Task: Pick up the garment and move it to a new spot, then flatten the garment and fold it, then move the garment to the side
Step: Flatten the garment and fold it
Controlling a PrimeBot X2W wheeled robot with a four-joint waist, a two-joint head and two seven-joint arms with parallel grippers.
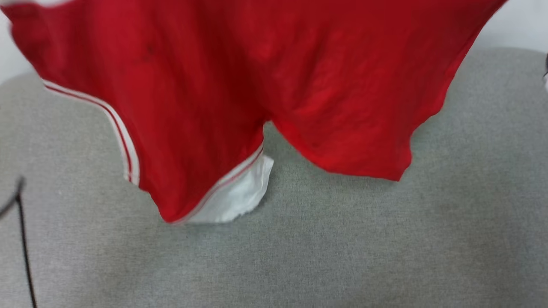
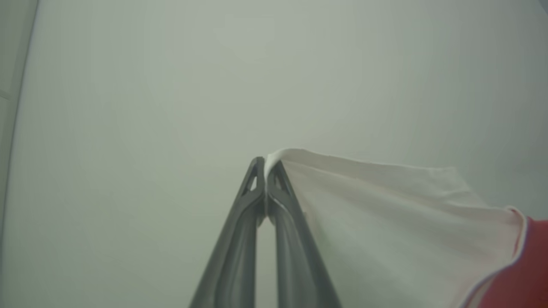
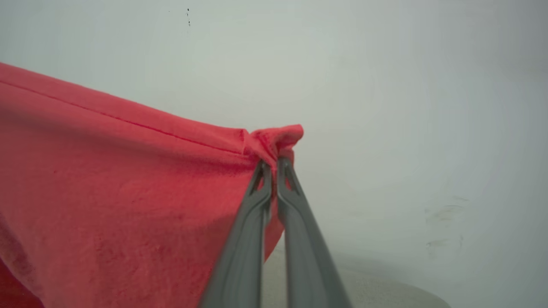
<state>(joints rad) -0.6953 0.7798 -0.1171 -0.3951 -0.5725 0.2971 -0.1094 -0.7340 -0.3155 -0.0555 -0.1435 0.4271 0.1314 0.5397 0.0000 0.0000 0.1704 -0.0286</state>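
The garment [image 1: 205, 85] hangs up over the grey table [image 1: 342, 239]. The left fingers [image 2: 239, 239] pinch its white sleeve tight — the right fingers [image 3: 246, 239] pinch a red corner tight.

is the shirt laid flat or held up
Held up: the garment hangs between the left claw, pinching white fabric, and the right claw, pinching a red corner.

No writing, number, brand or sign can be read on the red shirt [image 1: 205, 85], whose visible side is plain red cloth with red-and-white striped trim and a white sleeve.
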